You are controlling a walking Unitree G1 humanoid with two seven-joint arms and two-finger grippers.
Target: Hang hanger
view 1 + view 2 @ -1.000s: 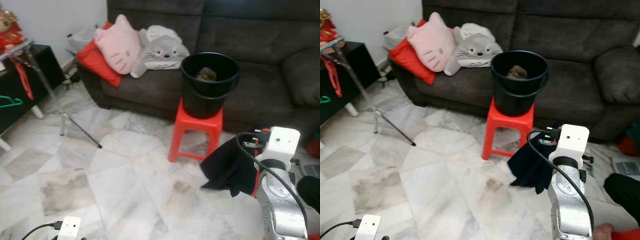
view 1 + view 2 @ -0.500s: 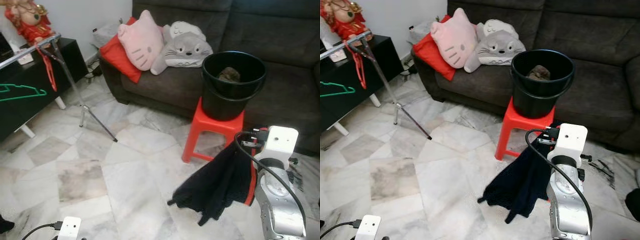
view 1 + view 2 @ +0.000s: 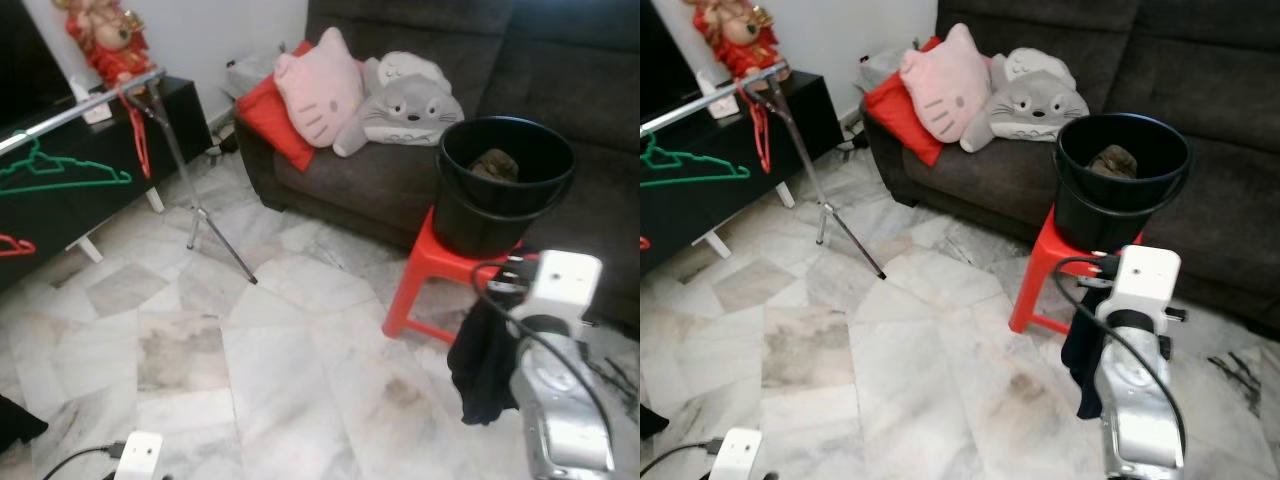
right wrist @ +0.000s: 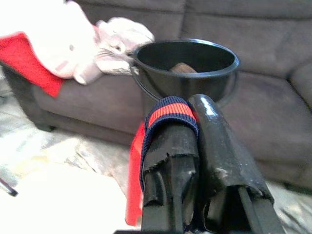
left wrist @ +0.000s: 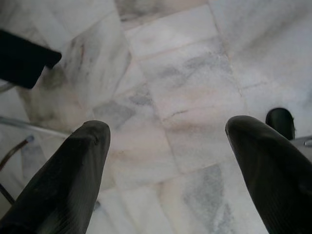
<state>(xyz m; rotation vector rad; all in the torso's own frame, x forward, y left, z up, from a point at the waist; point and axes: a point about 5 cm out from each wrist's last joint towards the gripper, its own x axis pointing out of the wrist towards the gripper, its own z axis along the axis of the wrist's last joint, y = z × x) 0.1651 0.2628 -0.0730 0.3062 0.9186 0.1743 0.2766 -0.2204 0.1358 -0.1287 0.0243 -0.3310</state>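
Observation:
My right gripper [image 4: 192, 109] is shut on a dark garment [image 3: 485, 365]; its red and navy ribbed band [image 4: 170, 109] is folded over one finger. The garment hangs limp from that raised right arm [image 3: 555, 410], beside the red stool. At the far left stands a metal clothes rail [image 3: 85, 105] on a tripod [image 3: 200, 215]. A green hanger [image 3: 62, 175] and a red strap [image 3: 137, 140] hang on it, and part of a red hanger [image 3: 15, 245] shows lower down. My left gripper [image 5: 165, 161] hangs low over the marble floor, open and holding nothing.
A black bucket [image 3: 500, 190] with something brown inside sits on a red stool [image 3: 430, 270] before a dark sofa [image 3: 400, 175] with plush cushions. A black cabinet [image 3: 110, 160] stands behind the rail. Marble floor [image 3: 270, 350] lies between me and the rail.
The whole view has swung left, bringing the rail and hangers further in. The garment, spread and swinging out to the left earlier, now hangs straight down from the right gripper.

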